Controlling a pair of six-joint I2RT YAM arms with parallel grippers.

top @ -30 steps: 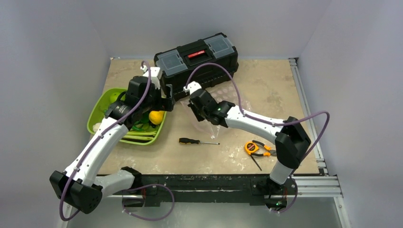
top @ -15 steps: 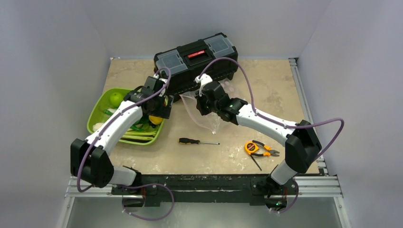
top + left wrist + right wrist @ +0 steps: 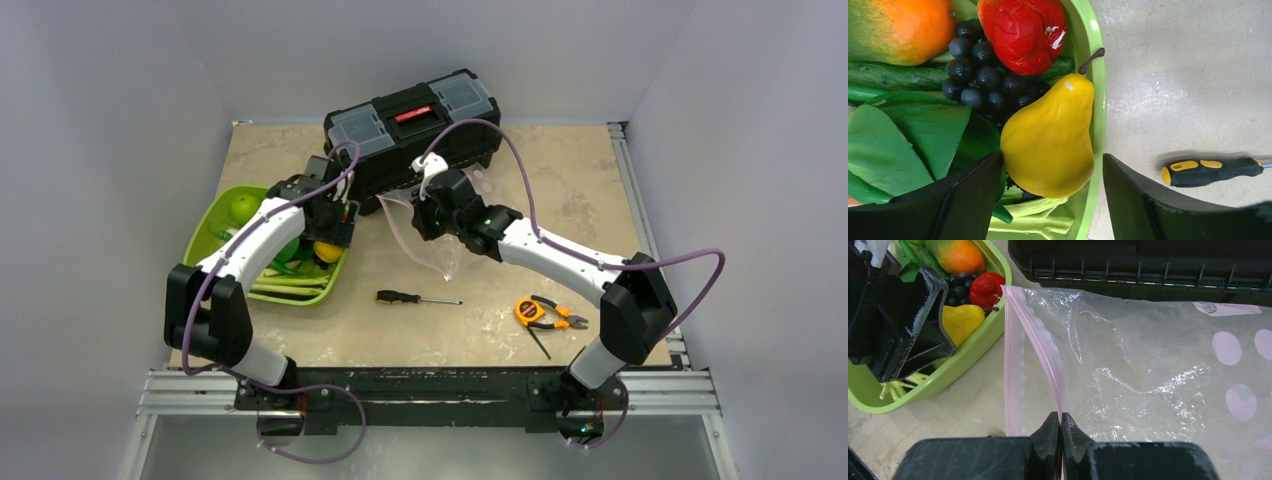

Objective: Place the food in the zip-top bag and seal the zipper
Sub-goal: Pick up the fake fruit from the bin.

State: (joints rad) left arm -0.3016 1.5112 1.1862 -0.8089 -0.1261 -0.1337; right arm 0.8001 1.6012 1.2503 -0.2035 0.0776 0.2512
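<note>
On the beige tabletop (image 3: 560, 190), just beyond the right gripper (image 3: 1060, 422), stands the black hard-plastic toolbox with grey lid compartments (image 3: 412, 130). Its long front wall runs across the far side of the bag. Beneath the left gripper (image 3: 1052, 167) lies the lime-green plastic tray (image 3: 1098, 100), which holds all the food in view. The clear, floppy plastic zip-top bag with pale pink dots (image 3: 1148, 365) spreads out ahead of the right gripper, between it and the toolbox, with its mouth turned towards the tray. The right gripper's jaws are pressed together on the bag's upper lip, where one track of the thin pinkish zipper (image 3: 1015, 365) runs into them. The other track lies lower and apart from it, so the mouth gapes.

The left gripper is spread wide, with one finger on each side of the smooth yellow toy pear (image 3: 1048, 140) and not clamped on it. The pear lies against the tray's rim, its stem pointing away from the gripper. Ahead of it sit a crumpled red toy piece (image 3: 1023, 32) and an orange-and-green mango-like fruit (image 3: 898, 30). A bunch of dark toy grapes (image 3: 983, 75) lies between them and the pear. Broad green leaves (image 3: 908, 135) lie at the pear's side, reaching under one finger. Outside the tray, beside the other finger, a black-and-yellow-handled screwdriver (image 3: 1213, 170) rests on the tabletop.
</note>
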